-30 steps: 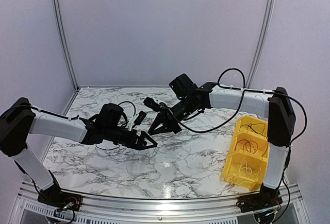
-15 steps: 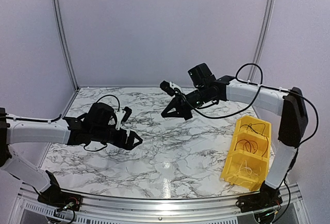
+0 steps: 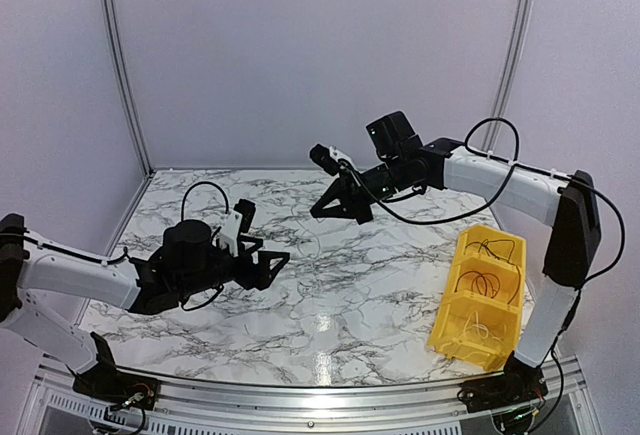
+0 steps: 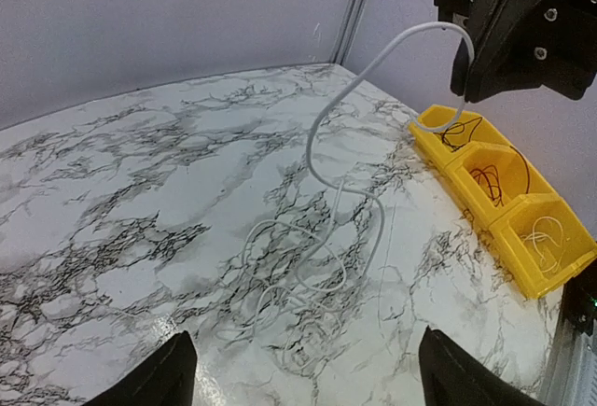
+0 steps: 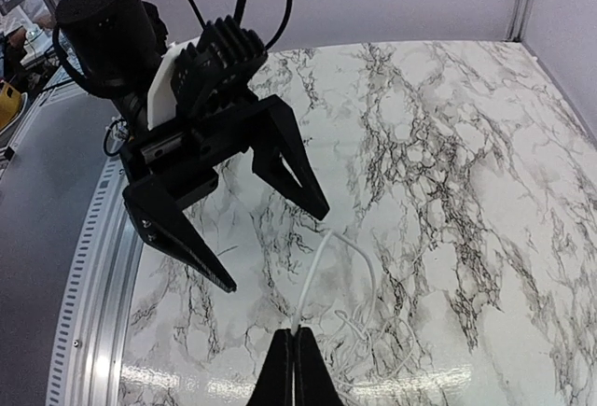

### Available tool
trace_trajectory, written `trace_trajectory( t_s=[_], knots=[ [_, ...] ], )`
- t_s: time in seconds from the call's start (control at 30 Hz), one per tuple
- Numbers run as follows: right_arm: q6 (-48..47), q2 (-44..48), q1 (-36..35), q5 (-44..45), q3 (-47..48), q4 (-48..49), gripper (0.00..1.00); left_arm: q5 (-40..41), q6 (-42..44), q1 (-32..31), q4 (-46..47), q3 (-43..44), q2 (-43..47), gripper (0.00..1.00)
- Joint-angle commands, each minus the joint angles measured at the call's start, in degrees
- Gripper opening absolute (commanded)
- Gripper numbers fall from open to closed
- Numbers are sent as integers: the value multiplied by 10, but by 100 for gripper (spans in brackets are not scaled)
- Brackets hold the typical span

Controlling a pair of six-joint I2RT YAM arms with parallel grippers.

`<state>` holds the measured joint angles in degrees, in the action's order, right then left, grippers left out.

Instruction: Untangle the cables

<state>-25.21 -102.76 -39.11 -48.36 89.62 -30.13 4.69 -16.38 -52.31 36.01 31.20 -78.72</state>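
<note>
A whitish cable [image 4: 309, 145] rises from a loose tangle of thin cables [image 4: 298, 271] on the marble table up to my right gripper [image 4: 465, 68], which is shut on its upper end. In the right wrist view the shut right gripper [image 5: 297, 333] pinches the cable [image 5: 315, 266], and the tangle [image 5: 378, 331] lies below it. My left gripper [image 3: 271, 265] hovers to the left of the tangle, open with nothing between its fingers [image 4: 173, 378]. From above, the right gripper [image 3: 317, 212] hangs over the table's middle. The open left gripper [image 5: 275, 250] faces the right one.
A yellow three-compartment bin [image 3: 452, 300] stands at the right, holding thin black wires [image 3: 483, 283] and a whitish one [image 3: 481, 331]; the same bin [image 4: 448, 165] shows in the left wrist view. Grey walls enclose the table [image 3: 370, 305].
My right gripper has risen and moved right, lifting the white cable off the tangle. My left arm has drawn back to the left and swung its open gripper toward the tangle.
</note>
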Motion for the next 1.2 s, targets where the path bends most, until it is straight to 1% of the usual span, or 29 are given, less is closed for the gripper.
trace_trajectory(
  t_s=[0.0,0.13,0.27,0.4,0.5,0.6,0.7,0.8,0.97,1.07,1.17],
  knots=[
    [13,-10,-9,-4,42,-17,0,22,61,-13,111,15,-53,81],
    [16,-8,-15,-2,48,-23,0,41,63,-15,131,32,-100,72],
    [12,-6,-26,4,45,-27,0,39,59,-15,185,41,-137,70],
    [5,-5,-39,12,43,-33,0,67,39,-14,233,53,-170,67],
    [-1,-1,-45,10,44,-40,0,90,19,-9,260,63,-192,60],
    [-7,9,-50,2,53,-52,0,128,-5,1,263,84,-224,52],
    [-16,32,-49,-6,86,-84,0,148,-45,21,269,92,-255,51],
    [-29,57,-49,5,135,-116,0,133,-99,48,281,92,-287,51],
    [-37,100,-49,40,218,-133,0,102,-183,88,324,75,-336,50],
    [-44,116,-44,57,253,-132,0,94,-199,97,336,73,-359,50],
    [-45,113,-27,60,275,-137,0,88,-202,100,339,72,-371,50]
  ],
)
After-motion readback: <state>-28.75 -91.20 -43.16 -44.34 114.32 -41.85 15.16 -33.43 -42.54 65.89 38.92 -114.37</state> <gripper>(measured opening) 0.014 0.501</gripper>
